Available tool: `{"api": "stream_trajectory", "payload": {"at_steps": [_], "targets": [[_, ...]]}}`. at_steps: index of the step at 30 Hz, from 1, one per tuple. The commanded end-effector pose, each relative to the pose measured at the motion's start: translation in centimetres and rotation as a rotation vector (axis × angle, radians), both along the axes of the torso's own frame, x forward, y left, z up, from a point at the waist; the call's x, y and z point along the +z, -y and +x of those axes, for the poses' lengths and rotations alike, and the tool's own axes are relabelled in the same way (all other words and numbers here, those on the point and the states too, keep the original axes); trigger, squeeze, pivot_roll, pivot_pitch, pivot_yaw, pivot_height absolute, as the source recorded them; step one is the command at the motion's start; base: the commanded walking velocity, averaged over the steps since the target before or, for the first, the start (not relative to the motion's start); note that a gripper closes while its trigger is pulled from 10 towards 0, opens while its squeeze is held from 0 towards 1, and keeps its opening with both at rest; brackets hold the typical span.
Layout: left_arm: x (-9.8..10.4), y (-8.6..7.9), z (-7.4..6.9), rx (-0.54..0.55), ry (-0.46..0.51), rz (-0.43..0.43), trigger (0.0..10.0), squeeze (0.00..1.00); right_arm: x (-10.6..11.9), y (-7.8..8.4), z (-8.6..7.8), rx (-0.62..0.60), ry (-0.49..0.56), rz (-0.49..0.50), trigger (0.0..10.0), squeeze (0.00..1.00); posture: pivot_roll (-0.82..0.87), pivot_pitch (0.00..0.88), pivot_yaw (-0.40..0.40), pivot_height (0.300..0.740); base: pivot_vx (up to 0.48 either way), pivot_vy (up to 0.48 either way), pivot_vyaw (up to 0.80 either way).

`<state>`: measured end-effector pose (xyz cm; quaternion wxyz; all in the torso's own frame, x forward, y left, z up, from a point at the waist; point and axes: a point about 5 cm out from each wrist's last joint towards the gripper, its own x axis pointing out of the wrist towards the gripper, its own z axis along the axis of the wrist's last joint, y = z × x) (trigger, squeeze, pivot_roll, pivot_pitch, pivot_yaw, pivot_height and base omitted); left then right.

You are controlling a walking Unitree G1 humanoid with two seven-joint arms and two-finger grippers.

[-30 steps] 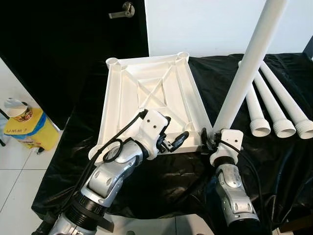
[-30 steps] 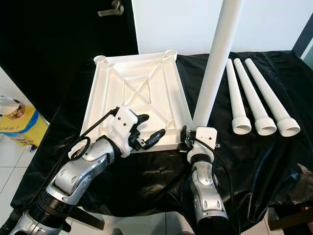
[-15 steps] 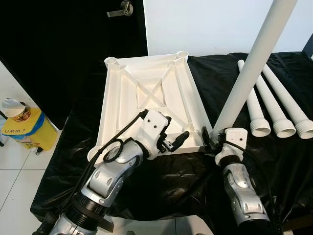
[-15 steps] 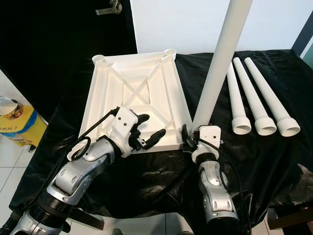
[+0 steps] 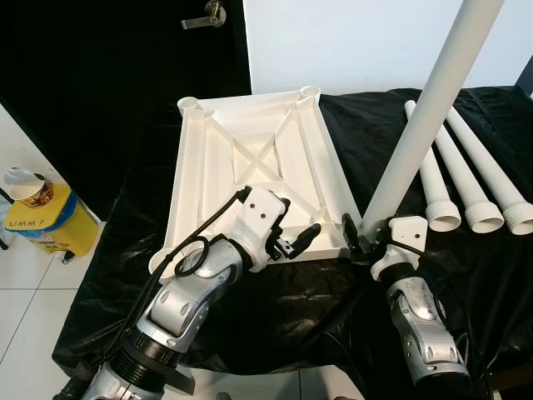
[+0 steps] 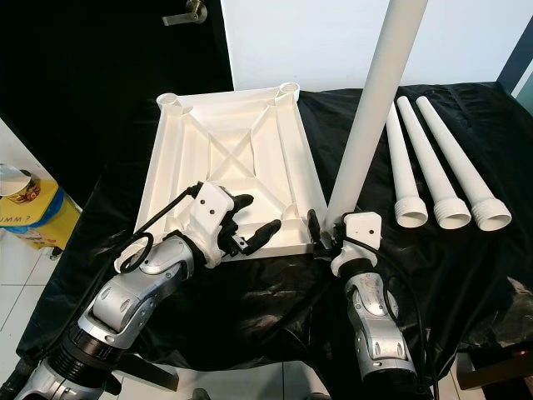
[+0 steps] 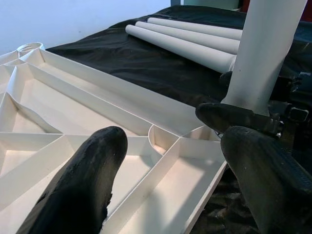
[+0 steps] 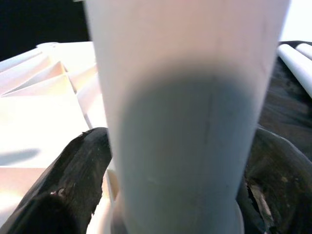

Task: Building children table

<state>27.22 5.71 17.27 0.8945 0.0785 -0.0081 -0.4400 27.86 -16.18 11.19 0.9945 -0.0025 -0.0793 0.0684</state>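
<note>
A black cloth [image 5: 250, 317] covers the work surface, and on it the white tabletop [image 5: 254, 171] lies upside down, ribs up, its long side running from the near edge toward the far edge by the door. The held leg [image 5: 425, 108], a long white tube, stands tilted with its foot at the tabletop's near right corner, beside the corner socket [image 7: 161, 141]. Three spare legs [image 5: 470, 179] lie side by side toward the right edge of the cloth. The right gripper [image 5: 366, 242] has its fingers closed around the leg's lower end, forearm rising from below with the wrist bent inward. The left gripper [image 5: 301, 237] hovers over the near rim, fingers spread wide and holding nothing, elbow low and cables looping. The likely trouble: the leg leans, so pushed down off-axis it may jam or skid off the socket, and the unbraced tabletop could slide on the cloth.
</note>
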Motion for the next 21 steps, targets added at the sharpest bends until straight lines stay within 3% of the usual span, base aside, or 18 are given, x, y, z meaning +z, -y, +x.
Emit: {"api": "stream_trajectory", "payload": {"at_steps": [1,12,21], "targets": [[0.0,0.4,-0.5,-0.113,-0.015,0.019,10.0,0.00,0.1,-0.1,0.0,0.019,0.010,0.005,10.0,0.00,-0.04,0.059,0.048,0.740,0.000,0.000,0.00],[-0.1,0.3,-0.5,-0.118,-0.018,0.024,10.0,0.00,0.3,-0.1,0.0,0.071,0.031,-0.012,10.0,0.00,-0.04,0.057,0.062,0.740,0.000,0.000,0.00],[0.0,0.2,-0.4,-0.123,-0.016,0.032,10.0,0.00,1.1,0.1,0.9,0.223,0.053,-0.082,10.0,0.00,-0.02,0.047,0.060,0.740,0.000,0.000,0.00]]}}
